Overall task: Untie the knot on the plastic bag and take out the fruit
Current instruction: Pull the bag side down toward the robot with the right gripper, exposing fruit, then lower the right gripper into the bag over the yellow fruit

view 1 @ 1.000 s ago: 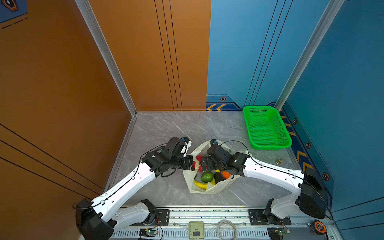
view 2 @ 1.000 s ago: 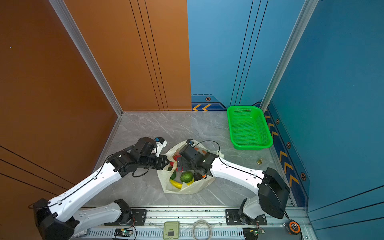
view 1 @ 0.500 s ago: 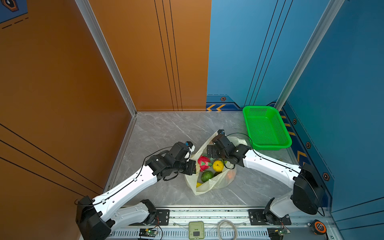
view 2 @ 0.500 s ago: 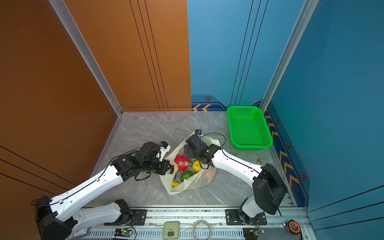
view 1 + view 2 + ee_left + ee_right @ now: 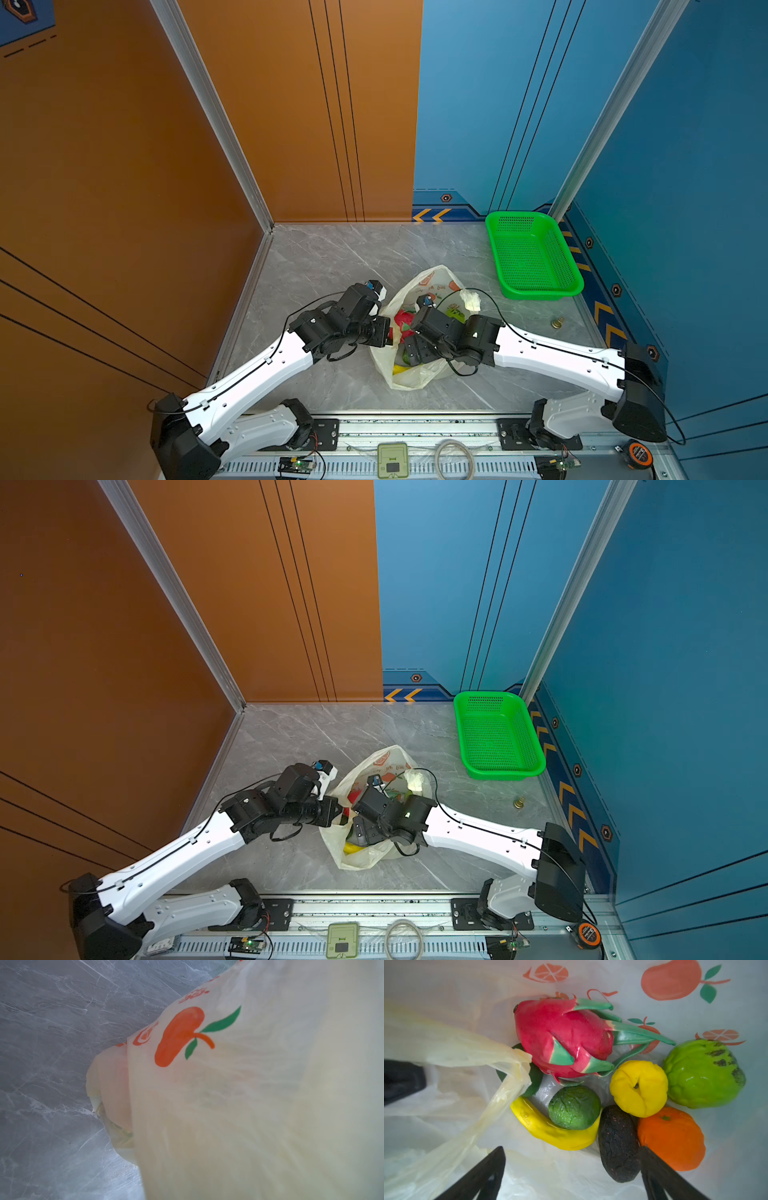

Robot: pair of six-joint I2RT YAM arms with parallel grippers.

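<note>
The bag (image 5: 432,282) lies untied and open on the bench (image 5: 332,266), the fruit (image 5: 639,1088) inside. The left hand (image 5: 390,331) is clamped on its rim, holding the mouth wide. The right hand (image 5: 571,1148), fingers (image 5: 483,1169) apart, hovers over the dark avocado (image 5: 618,1145); next it should lower and close on it.

I'm watching the left end effector (image 5: 337,810) sitting at the left edge of the bag (image 5: 361,860), while the right end effector (image 5: 360,833) is hanging inside its open mouth, over the fruit (image 5: 352,848). The green basket (image 5: 505,773) is lying well apart on the worktop (image 5: 291,737).
</note>
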